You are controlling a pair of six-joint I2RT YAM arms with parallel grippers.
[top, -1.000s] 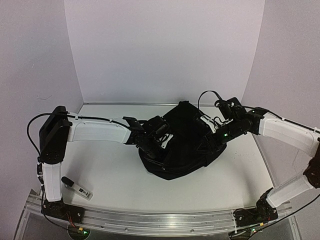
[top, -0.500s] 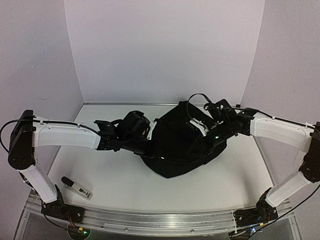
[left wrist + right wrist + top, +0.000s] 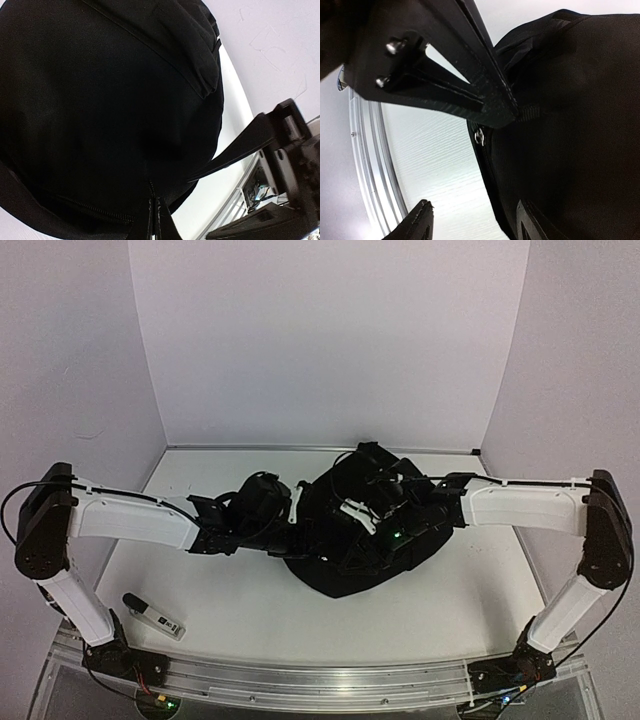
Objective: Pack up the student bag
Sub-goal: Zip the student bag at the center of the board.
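Note:
The student bag, a large soft black backpack, lies in the middle of the table. My left gripper is at its left edge, shut on a small webbing tab of the bag. In the left wrist view the shut fingertips press into the black fabric, and a finger of my right gripper reaches in from the right. My right gripper reaches across the bag from the right and is open. It straddles the bag's edge, one finger over the table and the other on the fabric. A metal zip ring shows on that edge.
A small black-and-white stick-shaped object lies near the front left corner. An aluminium rail runs along the near edge. White walls close the table at the back and sides. Bare tabletop lies in front of the bag.
The left arm pulled left to the bag's left edge and shut. The right arm stretched leftward over the bag toward the left gripper, and its jaws narrowed slightly.

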